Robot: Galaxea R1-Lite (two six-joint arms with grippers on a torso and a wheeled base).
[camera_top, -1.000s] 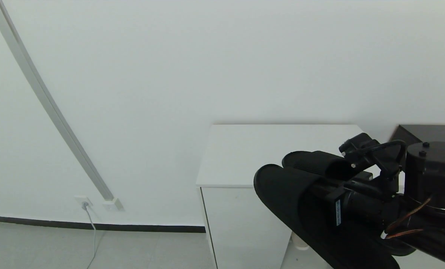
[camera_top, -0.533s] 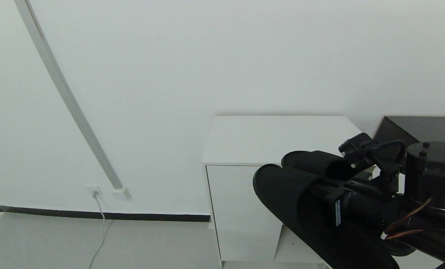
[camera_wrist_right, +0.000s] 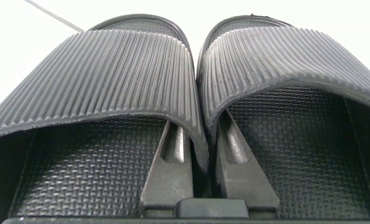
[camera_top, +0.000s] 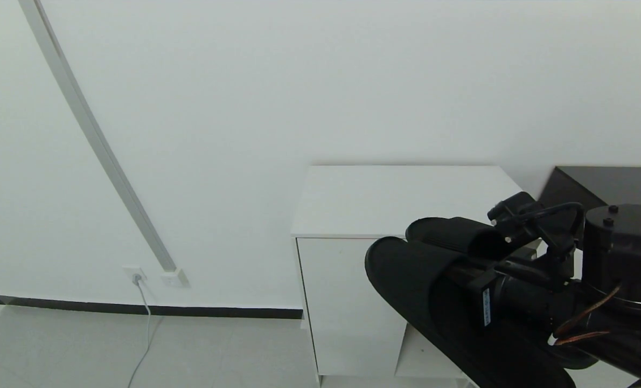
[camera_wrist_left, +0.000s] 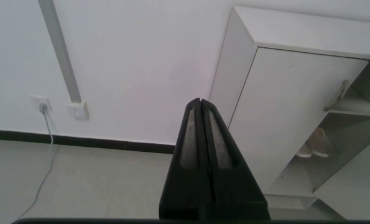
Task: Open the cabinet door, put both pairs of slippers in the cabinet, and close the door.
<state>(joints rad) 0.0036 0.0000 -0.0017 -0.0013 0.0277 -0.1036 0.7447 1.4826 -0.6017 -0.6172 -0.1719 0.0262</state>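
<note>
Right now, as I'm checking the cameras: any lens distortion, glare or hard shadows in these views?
Head view: the wall conduit bows slightly, so there is wide-angle distortion; the light is flat, no glare. Left wrist view: the conduit runs straight, with soft shade inside the cabinet. Right wrist view: slippers evenly lit, no glare.

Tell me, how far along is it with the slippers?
Done: the cabinet stands open, shelves showing; a pale thing inside may be the other pair. In hand: the right gripper clamps the black slippers. Left: shelving them, closing up.
</note>
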